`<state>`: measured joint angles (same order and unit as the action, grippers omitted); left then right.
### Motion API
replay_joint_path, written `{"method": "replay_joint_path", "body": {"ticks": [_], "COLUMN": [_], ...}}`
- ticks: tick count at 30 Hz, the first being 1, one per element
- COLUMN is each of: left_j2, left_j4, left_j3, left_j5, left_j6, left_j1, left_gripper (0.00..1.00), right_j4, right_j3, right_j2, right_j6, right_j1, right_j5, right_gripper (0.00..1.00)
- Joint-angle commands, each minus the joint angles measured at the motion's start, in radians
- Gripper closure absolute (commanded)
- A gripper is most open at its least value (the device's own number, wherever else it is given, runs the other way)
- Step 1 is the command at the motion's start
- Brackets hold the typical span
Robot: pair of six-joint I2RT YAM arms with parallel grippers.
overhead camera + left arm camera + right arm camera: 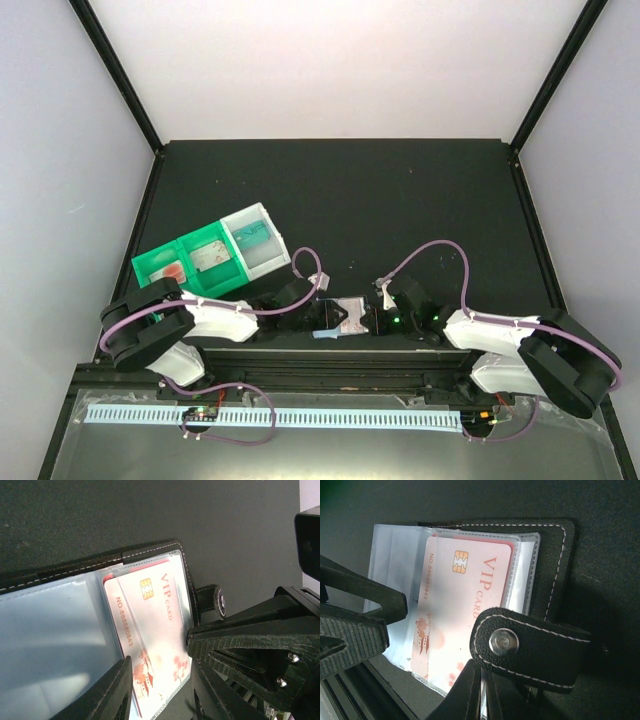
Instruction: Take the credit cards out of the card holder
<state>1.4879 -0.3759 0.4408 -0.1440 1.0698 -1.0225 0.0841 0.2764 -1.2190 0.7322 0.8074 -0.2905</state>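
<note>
The card holder (345,318) lies open between my arms with the VIP card (465,610) inside its clear pocket (522,575), so pulling it out remains. My right gripper (482,690) is closed tight, seemingly pinching the snap tab (530,647). My left gripper (395,620) stands narrow at the opposite edge, and I cannot tell whether it grips.

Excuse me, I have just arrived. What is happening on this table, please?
Two robot arms are working on an open black card holder near the front edge of the table. The right end effector is shut on the holder's edge, beside the snap strap. The left end effector has its fingers apart on either side of a pink VIP card, which sits in a clear sleeve; whether it grips is unclear. What look like other cards lie in the green tray and the white bin.
</note>
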Motion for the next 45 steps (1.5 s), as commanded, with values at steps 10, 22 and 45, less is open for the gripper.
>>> {"method": "replay_joint_path", "body": {"ticks": [10,22,45], "left_j2": [0.03,0.075,-0.017], "left_j4": [-0.033,-0.08,-0.095], "left_j3": [-0.01,-0.011,-0.079], "left_j5": [0.036,0.013,0.015], "left_j6": [-0.008,0.025,0.035], "left_j1": [0.001,0.001,0.03], "left_gripper": [0.62,0.69,0.98], "right_j4": [-0.025,0.0,-0.007], "right_j3": [-0.018,-0.011,-0.013], "right_j2": [-0.002,-0.038,-0.037], "right_j6": [0.003,0.013,0.016], "right_j1": [0.004,0.004,0.003], "right_j5": [0.018,0.016,0.031], "right_gripper": [0.95,0.95,0.96]}}
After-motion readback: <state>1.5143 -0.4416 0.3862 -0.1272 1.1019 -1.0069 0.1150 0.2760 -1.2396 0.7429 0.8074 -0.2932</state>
